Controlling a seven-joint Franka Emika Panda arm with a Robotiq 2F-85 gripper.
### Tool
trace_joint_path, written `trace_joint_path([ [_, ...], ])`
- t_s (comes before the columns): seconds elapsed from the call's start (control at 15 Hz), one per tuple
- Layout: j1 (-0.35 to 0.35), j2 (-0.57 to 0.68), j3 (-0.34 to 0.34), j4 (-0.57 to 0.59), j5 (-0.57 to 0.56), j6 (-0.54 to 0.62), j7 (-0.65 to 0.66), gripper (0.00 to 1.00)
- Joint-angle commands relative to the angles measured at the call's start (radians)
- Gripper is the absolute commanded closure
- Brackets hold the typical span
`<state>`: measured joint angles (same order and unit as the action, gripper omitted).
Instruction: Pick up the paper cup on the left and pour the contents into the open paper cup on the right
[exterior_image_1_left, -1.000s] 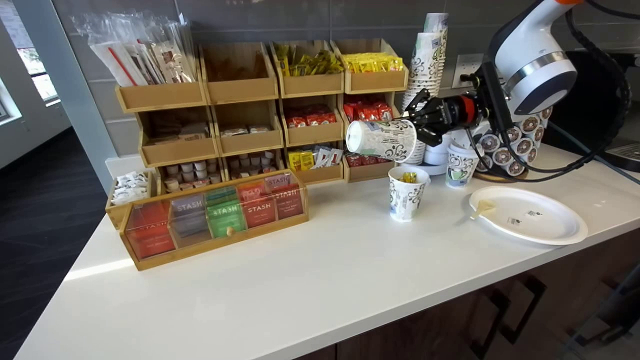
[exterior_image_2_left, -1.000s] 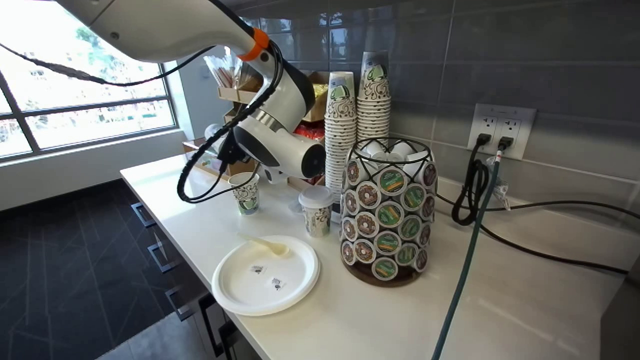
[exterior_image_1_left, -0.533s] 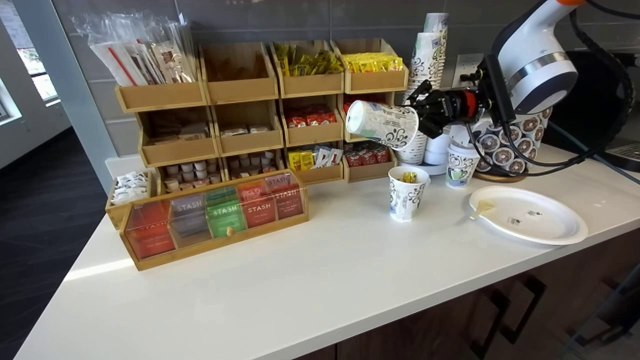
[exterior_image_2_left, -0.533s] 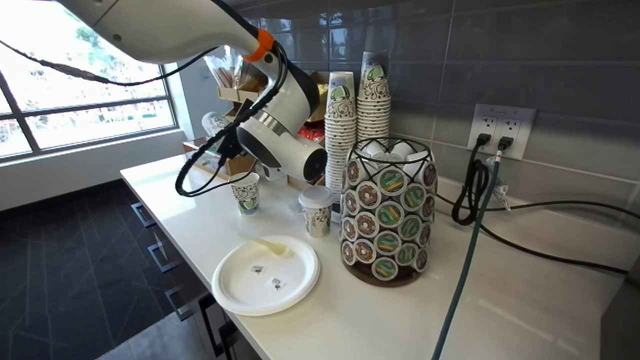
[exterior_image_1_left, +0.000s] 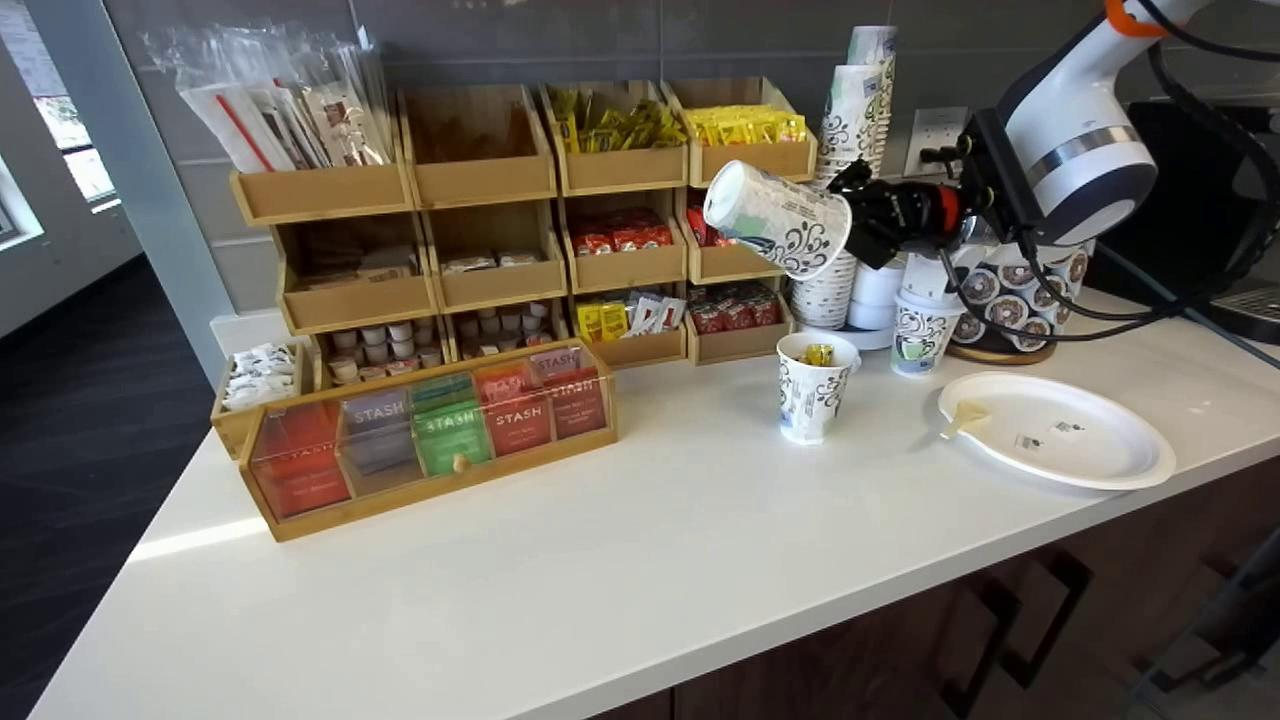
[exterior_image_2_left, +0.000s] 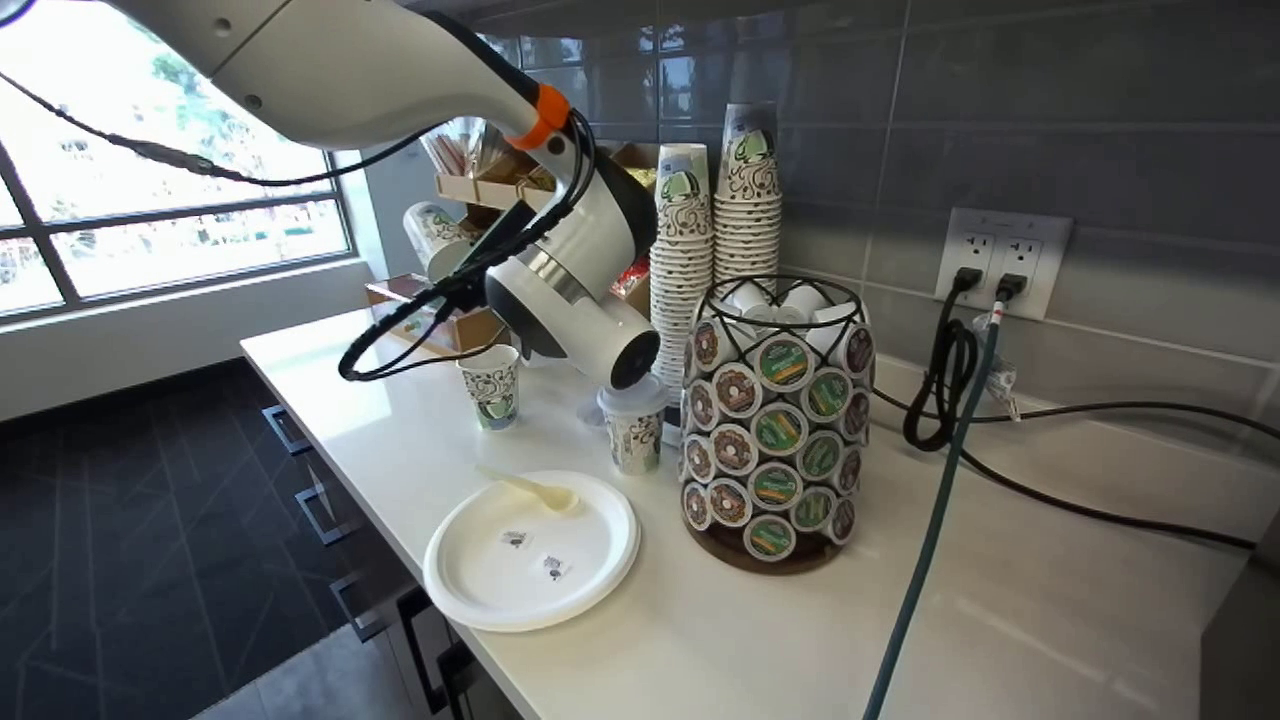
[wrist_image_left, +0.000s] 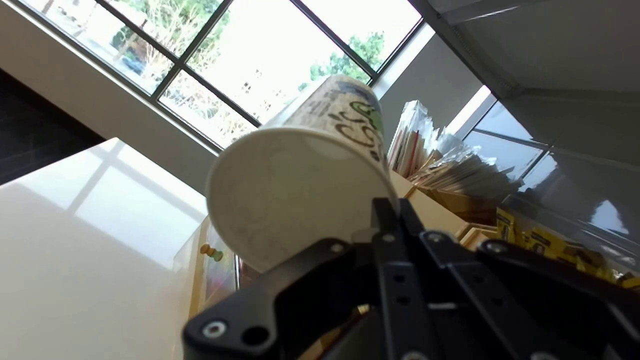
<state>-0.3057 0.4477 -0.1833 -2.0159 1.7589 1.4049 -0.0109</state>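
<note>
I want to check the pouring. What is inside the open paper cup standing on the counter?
Something yellow, perhaps a packet, shows inside the open paper cup. The cup's wall hides its lower inside, so anything underneath cannot be seen.

A black gripper (exterior_image_1_left: 850, 207) holds a tilted white paper cup (exterior_image_1_left: 780, 220) (base raised) higher than an upright white paper cup (exterior_image_1_left: 811, 402).

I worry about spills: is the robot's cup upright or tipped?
Tipped: in an exterior view the held cup has its base higher than its rim.
</note>
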Motion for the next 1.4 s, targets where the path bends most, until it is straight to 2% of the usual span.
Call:
trace_joint_path([
  [0.0,-0.010,0.032,-0.002,-0.004,0.051,-0.065,0.063,0.99],
  [0.27,0.007,0.014,-0.009,-0.005,0.034,-0.067,0.064,0.99],
  [0.73,0.086,-0.138,-0.043,-0.015,-0.247,0.013,-0.101,0.99],
  [1.07,0.144,-0.224,-0.021,-0.024,-0.424,0.140,-0.190,0.99],
  [1.33,0.202,-0.287,0.015,-0.026,-0.566,0.263,-0.206,0.99],
])
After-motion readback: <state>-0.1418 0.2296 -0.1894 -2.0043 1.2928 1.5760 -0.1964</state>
